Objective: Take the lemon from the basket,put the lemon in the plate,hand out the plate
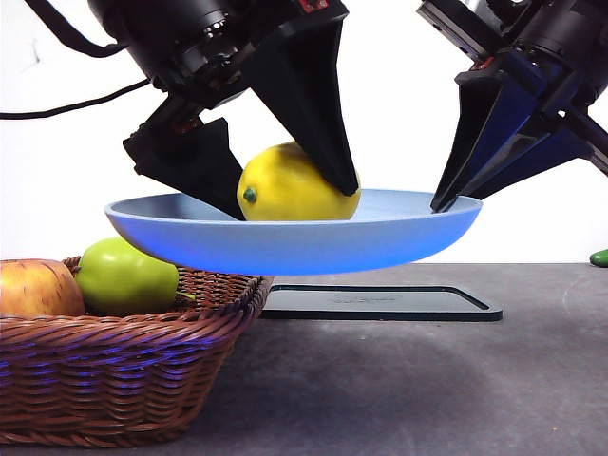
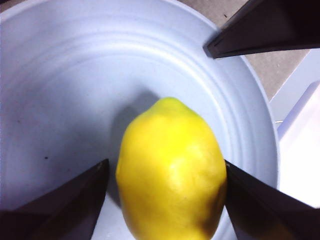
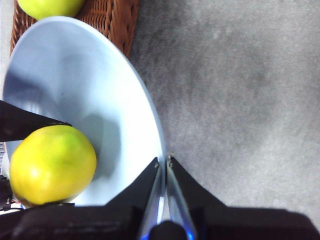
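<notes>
While half-hidden by jaws, lemon [image 1: 296,185] on plate [image 1: 285,242].

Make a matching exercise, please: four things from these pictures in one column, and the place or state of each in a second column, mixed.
Things:
1. lemon
2. plate
3. green apple
4. black tray

Places or states:
A. flat on the table
B. in the basket
C. between the left gripper jaws, in the plate
D. in the air, rim pinched by the right gripper

Pairs: 1-C, 2-D, 3-B, 4-A
</notes>
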You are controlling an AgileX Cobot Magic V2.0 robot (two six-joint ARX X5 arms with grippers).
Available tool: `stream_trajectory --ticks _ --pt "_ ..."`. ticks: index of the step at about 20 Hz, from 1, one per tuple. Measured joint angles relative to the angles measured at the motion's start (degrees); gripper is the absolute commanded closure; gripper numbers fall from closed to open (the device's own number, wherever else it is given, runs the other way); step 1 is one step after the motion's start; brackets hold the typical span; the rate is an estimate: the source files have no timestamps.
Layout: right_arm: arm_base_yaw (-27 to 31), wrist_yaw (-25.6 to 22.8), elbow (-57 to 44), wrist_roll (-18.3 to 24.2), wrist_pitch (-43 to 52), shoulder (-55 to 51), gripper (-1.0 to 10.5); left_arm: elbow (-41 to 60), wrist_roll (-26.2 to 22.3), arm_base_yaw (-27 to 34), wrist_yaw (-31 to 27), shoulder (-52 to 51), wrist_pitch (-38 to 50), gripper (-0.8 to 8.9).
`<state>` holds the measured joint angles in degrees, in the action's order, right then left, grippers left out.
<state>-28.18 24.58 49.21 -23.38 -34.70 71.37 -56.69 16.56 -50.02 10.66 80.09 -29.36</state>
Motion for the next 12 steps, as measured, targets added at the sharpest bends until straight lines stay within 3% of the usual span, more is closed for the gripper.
stream_trajectory --ticks 4,12 --pt "2.34 0.35 0.0 -0.02 0.02 0.02 9.4 -1.77 0.0 0.0 -0.44 -2.69 -2.99 4.37" --pt "14.71 0.33 0.92 1.25 1.16 3.06 9.4 -17.68 -3.58 0.02 -10.43 -7.34 -18.34 4.37"
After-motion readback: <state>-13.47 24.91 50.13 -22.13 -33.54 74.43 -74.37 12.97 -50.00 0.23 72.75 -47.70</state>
